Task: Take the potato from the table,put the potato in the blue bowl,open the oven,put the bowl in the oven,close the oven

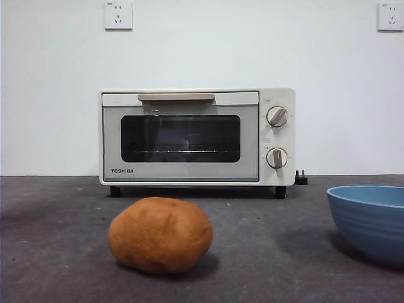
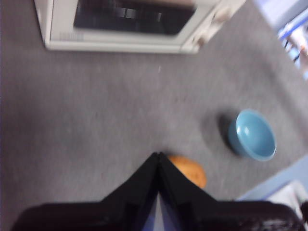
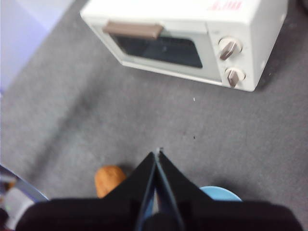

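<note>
Potato-to-oven sequence: no step is complete yet, and the first step, the pickup, is in hand.

Tabletop (image 1: 57, 252): dark grey and rough, it carries every item below.

Oven (image 1: 197, 136): it stands at the back against the wall with its door shut, its bar handle (image 1: 176, 97) across the top of the door and two knobs at one side. I leave it alone until the bowl is loaded.

Blue bowl (image 1: 369, 221): upright and empty, it sits well apart from the potato, off to one side and partly cut by the front view's edge.

Potato (image 1: 160, 234): it lies on its side on the bare tabletop, in front of the oven and near the camera, touching nothing else.

My left claw (image 2: 158, 156): its jaws are pressed together and it hangs above the tabletop with the potato well below its tip. My right claw (image 3: 158, 154): its jaws also meet, it holds nothing and it waits high.

Next move, as I judge it: I spread the right claw wider than the potato, centre it over the rounded body and descend. The smooth curve may roll under an off-centre grip.
</note>
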